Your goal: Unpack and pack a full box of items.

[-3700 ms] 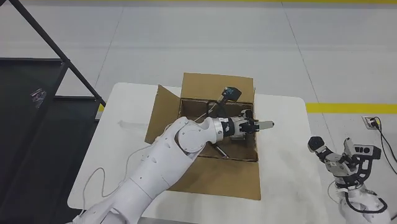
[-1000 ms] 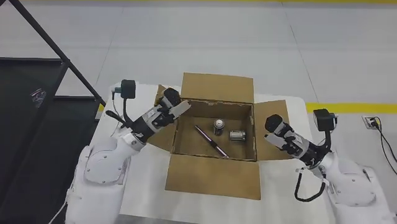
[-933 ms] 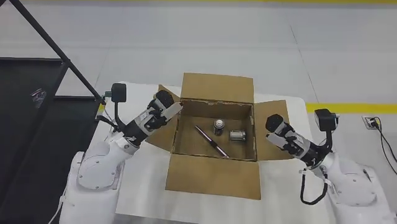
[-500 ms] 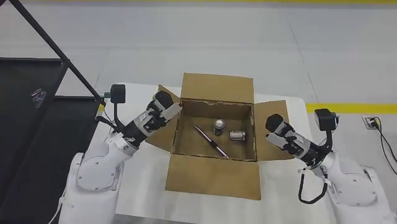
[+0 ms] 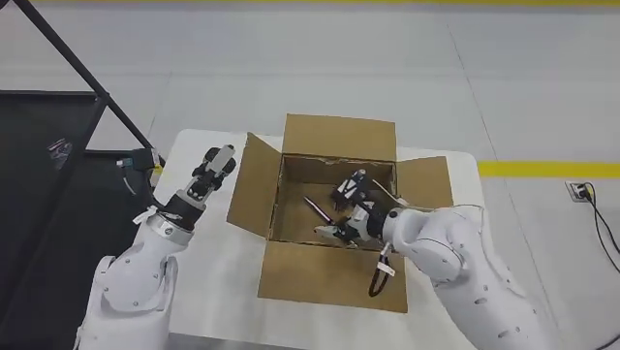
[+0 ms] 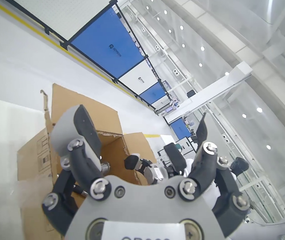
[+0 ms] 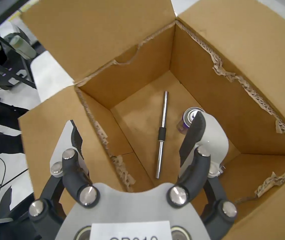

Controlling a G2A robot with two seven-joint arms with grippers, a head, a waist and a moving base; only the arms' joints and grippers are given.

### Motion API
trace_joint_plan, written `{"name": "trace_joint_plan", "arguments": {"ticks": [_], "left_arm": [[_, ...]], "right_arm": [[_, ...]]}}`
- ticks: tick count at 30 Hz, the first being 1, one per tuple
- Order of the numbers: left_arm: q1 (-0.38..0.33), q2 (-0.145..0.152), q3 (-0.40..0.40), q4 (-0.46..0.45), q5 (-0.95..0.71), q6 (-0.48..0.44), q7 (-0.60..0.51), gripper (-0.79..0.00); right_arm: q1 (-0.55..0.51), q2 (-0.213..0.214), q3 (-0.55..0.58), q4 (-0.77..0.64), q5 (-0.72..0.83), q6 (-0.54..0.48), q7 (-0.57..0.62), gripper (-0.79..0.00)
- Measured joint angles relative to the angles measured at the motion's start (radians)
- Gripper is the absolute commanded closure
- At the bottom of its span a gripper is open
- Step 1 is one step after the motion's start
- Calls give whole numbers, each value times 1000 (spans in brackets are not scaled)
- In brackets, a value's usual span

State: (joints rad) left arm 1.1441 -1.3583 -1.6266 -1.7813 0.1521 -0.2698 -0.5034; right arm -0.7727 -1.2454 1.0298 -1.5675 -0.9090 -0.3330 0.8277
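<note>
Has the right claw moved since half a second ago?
Yes: the right claw went from outside the box, by its right flap, to above its opening.

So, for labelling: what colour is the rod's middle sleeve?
Black sleeve on a silver rod; right wrist view.

This looks like a large industrial hall set up as a robotics test floor — a pale, glossy floor (image 5: 320, 59) marked with yellow lane lines (image 5: 547, 169), a long run of blue and white partition panels (image 6: 107, 46) in black frames, and a high white ceiling (image 6: 232, 26) with rows of round lights (image 6: 258, 109).
</note>
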Motion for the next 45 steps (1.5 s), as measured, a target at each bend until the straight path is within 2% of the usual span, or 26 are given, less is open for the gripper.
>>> {"name": "trace_joint_plan", "arguments": {"ticks": [4, 8, 17, 18, 19, 22, 25, 31, 35, 38, 45], "left_arm": [[40, 5, -7, -14, 2, 9, 0, -785], [43, 5, -7, -15, 3, 9, 2, -785], [43, 5, -7, -14, 3, 9, 1, -785], [43, 5, -7, -14, 3, 9, 1, -785], [43, 5, -7, -14, 3, 9, 1, -785], [43, 5, -7, -14, 3, 9, 1, -785], [43, 5, -7, -14, 3, 9, 1, -785], [43, 5, -7, -14, 3, 9, 1, -785], [43, 5, -7, -14, 3, 9, 1, -785], [43, 5, -7, -14, 3, 9, 1, -785], [43, 5, -7, -14, 3, 9, 1, -785]], "right_arm": [[108, -32, -95, 152, -29, 82, -5, -785], [187, -64, -167, 290, -90, 177, -33, -785], [273, -116, -238, 514, -55, 200, -116, -785], [278, -120, -243, 530, -54, 200, -122, -643], [282, -124, -246, 544, -53, 199, -128, -409], [295, -134, -254, 581, -46, 192, -143, -234], [302, -141, -254, 604, -42, 185, -151, -197], [299, -144, -241, 614, -46, 177, -156, -22], [280, -136, -215, 588, -51, 167, -162, -22], [255, -125, -190, 540, -65, 166, -167, -58], [158, -78, -73, 309, -104, 135, -115, 0]]}}
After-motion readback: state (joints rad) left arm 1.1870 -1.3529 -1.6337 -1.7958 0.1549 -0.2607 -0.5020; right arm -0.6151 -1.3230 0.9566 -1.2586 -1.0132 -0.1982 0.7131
